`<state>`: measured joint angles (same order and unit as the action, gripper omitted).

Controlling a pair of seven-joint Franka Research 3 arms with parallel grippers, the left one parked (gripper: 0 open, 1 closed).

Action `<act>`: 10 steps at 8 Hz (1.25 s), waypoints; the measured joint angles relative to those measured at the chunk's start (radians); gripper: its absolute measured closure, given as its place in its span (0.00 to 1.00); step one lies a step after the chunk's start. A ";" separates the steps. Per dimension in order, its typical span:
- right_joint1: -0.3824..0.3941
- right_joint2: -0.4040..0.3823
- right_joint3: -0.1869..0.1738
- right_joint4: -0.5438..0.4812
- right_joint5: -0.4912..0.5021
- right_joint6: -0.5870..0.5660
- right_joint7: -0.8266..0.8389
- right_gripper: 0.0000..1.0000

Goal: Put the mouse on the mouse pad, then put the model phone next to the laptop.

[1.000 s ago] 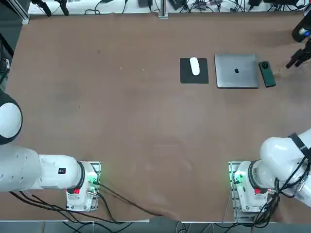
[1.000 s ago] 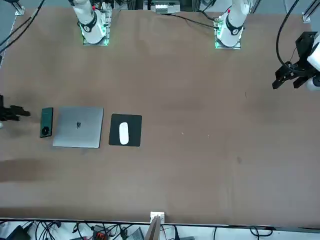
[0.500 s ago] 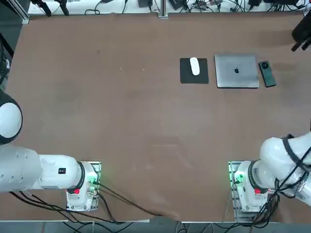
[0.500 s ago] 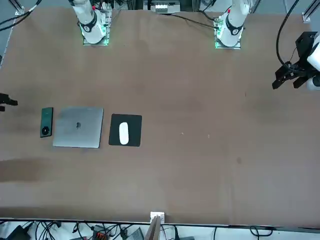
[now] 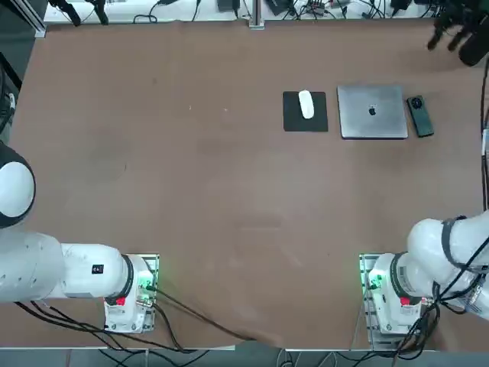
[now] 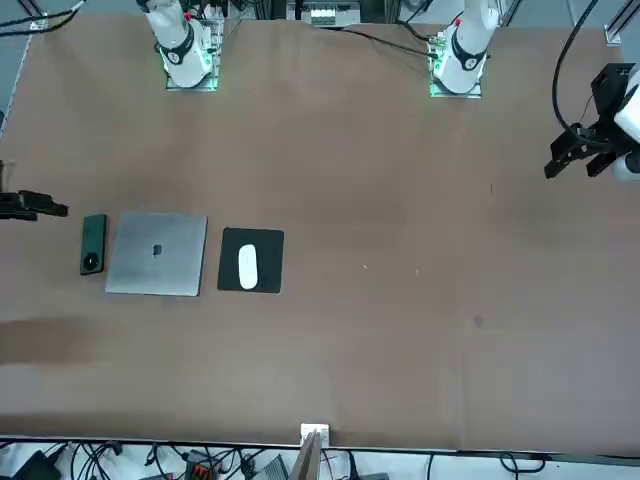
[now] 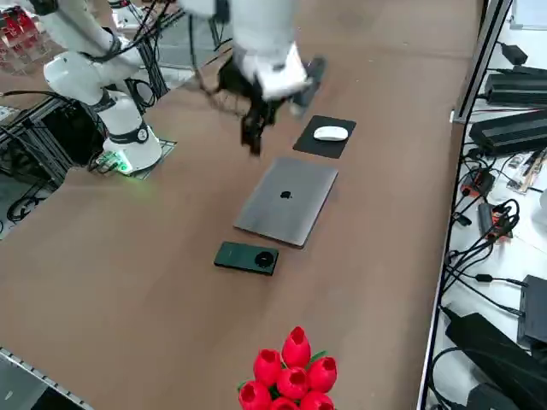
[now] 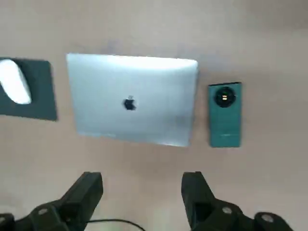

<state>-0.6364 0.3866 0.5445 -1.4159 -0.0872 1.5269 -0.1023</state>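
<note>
Fingers [image 8: 94,192] apart, high above laptop [image 8: 132,98]

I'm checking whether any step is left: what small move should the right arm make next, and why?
Probably just lift the right claw away and park: it hangs open and empty above the table. The mouse lies on the mouse pad, and the model phone lies flat beside the laptop, so both placements look done.
</note>
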 joint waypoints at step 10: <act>0.385 -0.114 -0.221 0.101 0.026 -0.146 0.196 0.00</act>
<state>-0.2515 0.2725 0.3231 -1.3147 -0.0608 1.3806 0.0938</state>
